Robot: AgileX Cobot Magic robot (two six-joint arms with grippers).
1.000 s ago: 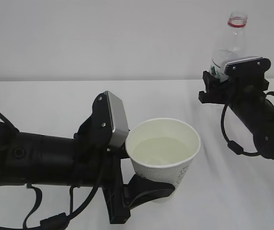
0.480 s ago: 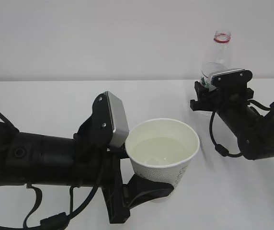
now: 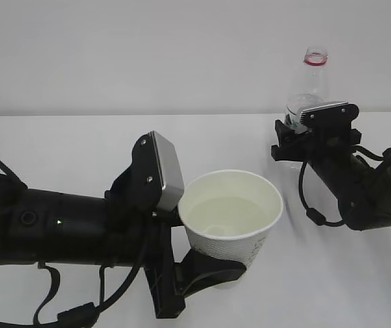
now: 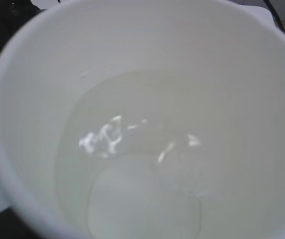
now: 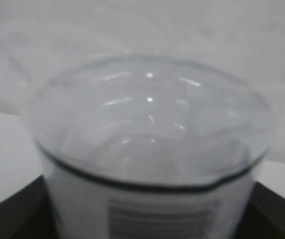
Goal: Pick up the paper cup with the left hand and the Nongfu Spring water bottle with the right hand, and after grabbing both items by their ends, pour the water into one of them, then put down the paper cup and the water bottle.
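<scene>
White table (image 3: 79, 143) bearing: left hand (image 3: 202, 270), jaws clamped round the water-filled paper cup (image 3: 231, 215) near the front; right hand (image 3: 298, 137) around the upright Nongfu Spring water bottle (image 3: 308, 82) at far right, grip undeterminable.

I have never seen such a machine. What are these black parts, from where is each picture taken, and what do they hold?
These are two robot arms at a white table, each ending in a hand that grips. One picture is taken from in front, looking down at a slant. The other two come from small cameras on the wrists, so they look very close.

The left hand holds a paper cup around its lower part. The left wrist picture looks down into that cup, where water lies.

The right hand is around the lower part of a clear water bottle with no cap, standing upright at the far side. Whether the right hand grips it firmly, I cannot tell.
</scene>
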